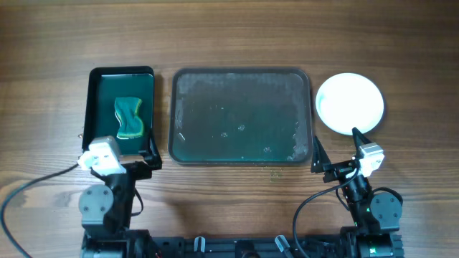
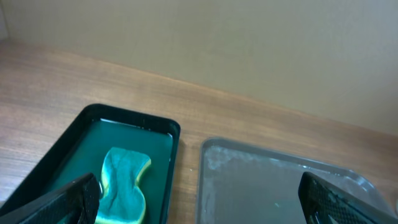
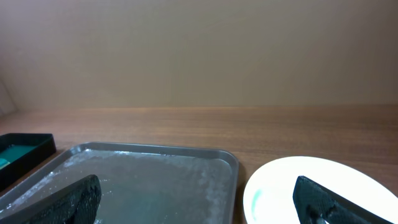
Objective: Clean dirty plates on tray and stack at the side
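The large dark grey-green tray (image 1: 242,115) lies in the middle of the table with no plates on it, only wet smears; it also shows in the left wrist view (image 2: 273,186) and the right wrist view (image 3: 143,180). White plates (image 1: 349,102) sit as one round stack to the right of the tray; how many I cannot tell. In the right wrist view the top plate (image 3: 298,186) has a faint teal streak near its left edge. My left gripper (image 1: 136,163) is open and empty at the near edge. My right gripper (image 1: 337,147) is open and empty, just in front of the plates.
A smaller dark green tray (image 1: 100,89) at the left holds a green-and-yellow sponge (image 1: 130,117), also seen in the left wrist view (image 2: 126,183). Cables loop from both grippers back beside the arms.
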`<state>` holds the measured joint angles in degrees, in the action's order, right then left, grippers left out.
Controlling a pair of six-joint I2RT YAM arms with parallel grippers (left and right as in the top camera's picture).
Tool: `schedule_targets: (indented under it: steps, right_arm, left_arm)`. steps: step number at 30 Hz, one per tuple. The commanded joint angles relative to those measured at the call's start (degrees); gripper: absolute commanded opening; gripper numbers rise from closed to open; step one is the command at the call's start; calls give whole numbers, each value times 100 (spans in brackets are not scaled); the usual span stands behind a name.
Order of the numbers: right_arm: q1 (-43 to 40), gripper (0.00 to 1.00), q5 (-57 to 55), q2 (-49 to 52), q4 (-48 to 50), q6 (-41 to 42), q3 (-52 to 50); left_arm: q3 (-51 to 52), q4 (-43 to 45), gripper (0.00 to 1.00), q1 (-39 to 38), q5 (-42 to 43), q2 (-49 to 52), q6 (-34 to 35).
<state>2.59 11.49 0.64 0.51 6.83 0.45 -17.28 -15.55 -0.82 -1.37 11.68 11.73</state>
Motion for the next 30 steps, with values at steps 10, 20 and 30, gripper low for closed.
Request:
schedule_targets:
  steps: [10,20,30]
  right_arm:
    - [31,100,-55,-44,31,83,-11]
    - [31,100,-55,-44,31,81,-11]
    - [31,100,-55,-44,28,83,-11]
  left_arm:
    - [1434,837,100,-42,-20,-1152,72]
    - [1696,1198,100,-42,20,-1152,70]
    - [1696,1165,100,-42,-83,-1130,72]
